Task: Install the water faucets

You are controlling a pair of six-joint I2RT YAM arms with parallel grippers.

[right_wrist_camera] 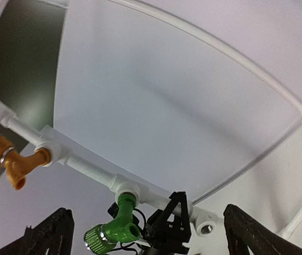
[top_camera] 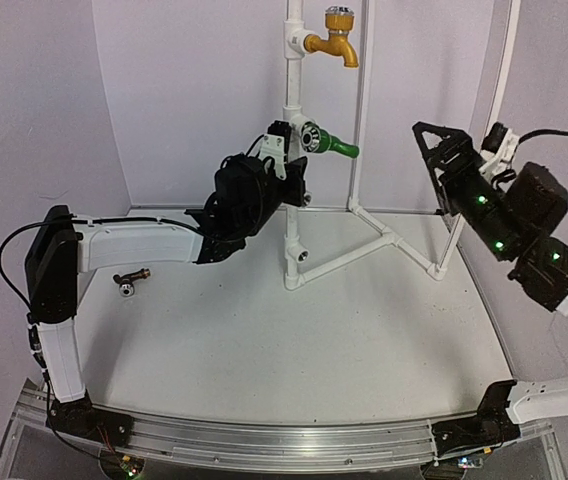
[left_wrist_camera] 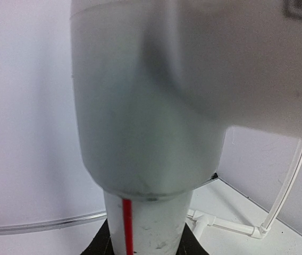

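White table (top_camera: 294,340): pipe stand (top_camera: 291,240) holds green faucet (top_camera: 328,141); left gripper (top_camera: 289,165) seemingly clamps stand, right gripper (top_camera: 432,168) spread.

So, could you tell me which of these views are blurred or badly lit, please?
Left wrist: the pipe sits too close, fills the frame and is badly out of focus. Right wrist: the green faucet is fairly sharp, but the left edge is dark. Top external: sharp and evenly lit.

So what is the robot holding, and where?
The left gripper clamps the white pipe stand on its upright post, just under the green faucet. The right gripper is open, holding nothing.
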